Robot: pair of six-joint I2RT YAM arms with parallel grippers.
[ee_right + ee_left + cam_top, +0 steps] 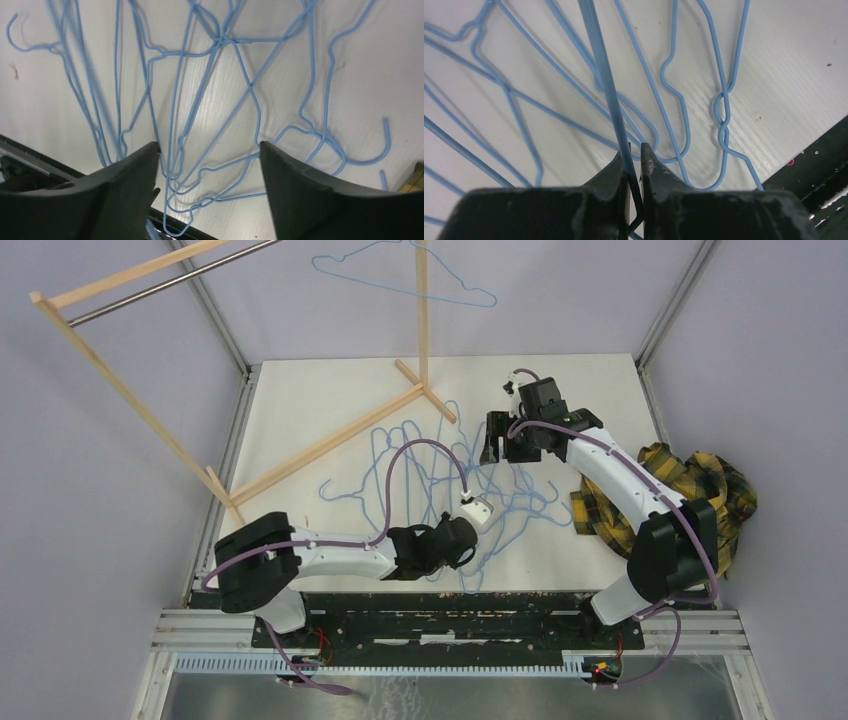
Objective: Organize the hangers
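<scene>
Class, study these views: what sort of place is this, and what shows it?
Probably a robotics lab cell: left arm and right arm bolted at a white table, plus a wooden rack and tangled blue hangers.

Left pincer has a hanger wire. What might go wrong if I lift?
The left pincer is shut on one hanger wire, and the wires in the pile cross each other, so lifting may drag several along. The wire is thin; it could swivel or slip in the grip. The open right pincer hangs over the pile and might snag.
</scene>
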